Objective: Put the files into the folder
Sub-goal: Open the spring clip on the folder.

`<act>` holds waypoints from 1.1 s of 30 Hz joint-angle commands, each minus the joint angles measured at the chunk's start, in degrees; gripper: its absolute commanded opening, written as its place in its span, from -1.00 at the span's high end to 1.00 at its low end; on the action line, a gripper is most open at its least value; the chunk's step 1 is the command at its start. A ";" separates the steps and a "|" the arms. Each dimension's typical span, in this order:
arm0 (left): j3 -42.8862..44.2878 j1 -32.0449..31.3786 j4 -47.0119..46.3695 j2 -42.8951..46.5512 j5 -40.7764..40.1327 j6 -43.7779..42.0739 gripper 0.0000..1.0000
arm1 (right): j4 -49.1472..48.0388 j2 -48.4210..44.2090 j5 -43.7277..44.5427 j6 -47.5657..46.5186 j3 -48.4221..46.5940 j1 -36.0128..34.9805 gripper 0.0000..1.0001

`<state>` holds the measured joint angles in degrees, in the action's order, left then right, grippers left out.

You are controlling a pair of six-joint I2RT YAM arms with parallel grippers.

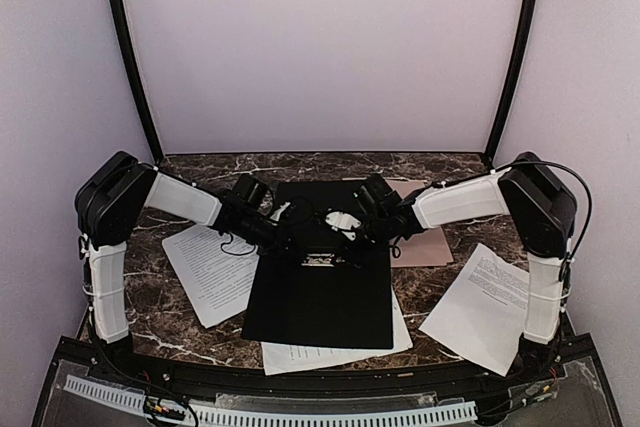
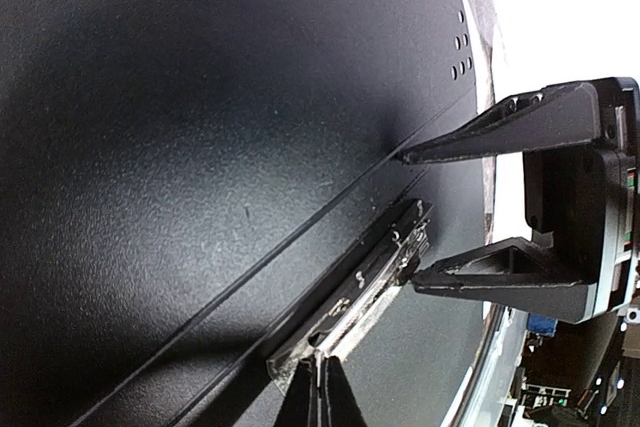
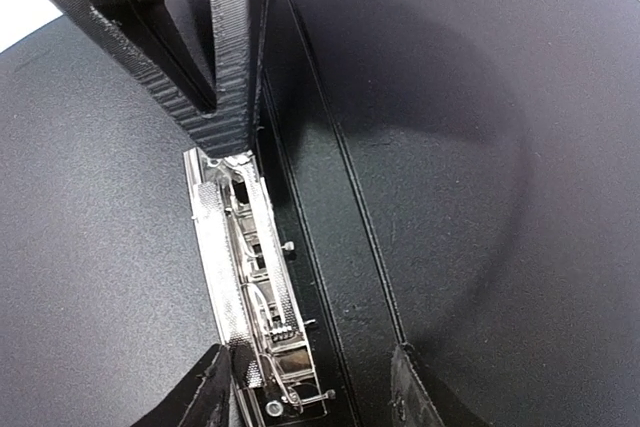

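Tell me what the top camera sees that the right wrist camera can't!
Only the top view: two sheets, one near and one right, a tan card, most of the marble table and both whole arms. Only the right wrist view: the clip's small metal parts up close, with the open right gripper straddling its end. Both: the black folder, the clip, and the shut left gripper at the clip's other end.

The flat black folder is showing a matt, finely grained face, while its silver metal clip is gleaming, knurled in patches. The left gripper's black plastic fingers are looking dull and ridged; the dark veined marble table is shining smoothly.
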<state>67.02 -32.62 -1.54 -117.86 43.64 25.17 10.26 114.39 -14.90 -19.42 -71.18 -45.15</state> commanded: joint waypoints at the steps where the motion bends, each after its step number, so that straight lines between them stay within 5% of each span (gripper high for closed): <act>1: -2.75 -0.29 -2.85 -1.11 0.12 3.10 0.99 | -0.77 3.46 -0.62 0.85 2.04 -1.24 -0.02; 19: -8.40 -0.57 -3.33 -1.49 -7.84 10.96 0.99 | -3.15 5.70 3.38 4.37 5.59 -1.62 0.19; 33: -7.24 -1.46 9.01 -3.57 -12.41 10.03 0.99 | -1.56 6.00 5.52 6.75 5.19 -1.67 0.21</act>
<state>62.61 -32.64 -6.50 -117.08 39.75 35.35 2.83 114.59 -15.29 -14.50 -67.22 -45.52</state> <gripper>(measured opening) 0.012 0.400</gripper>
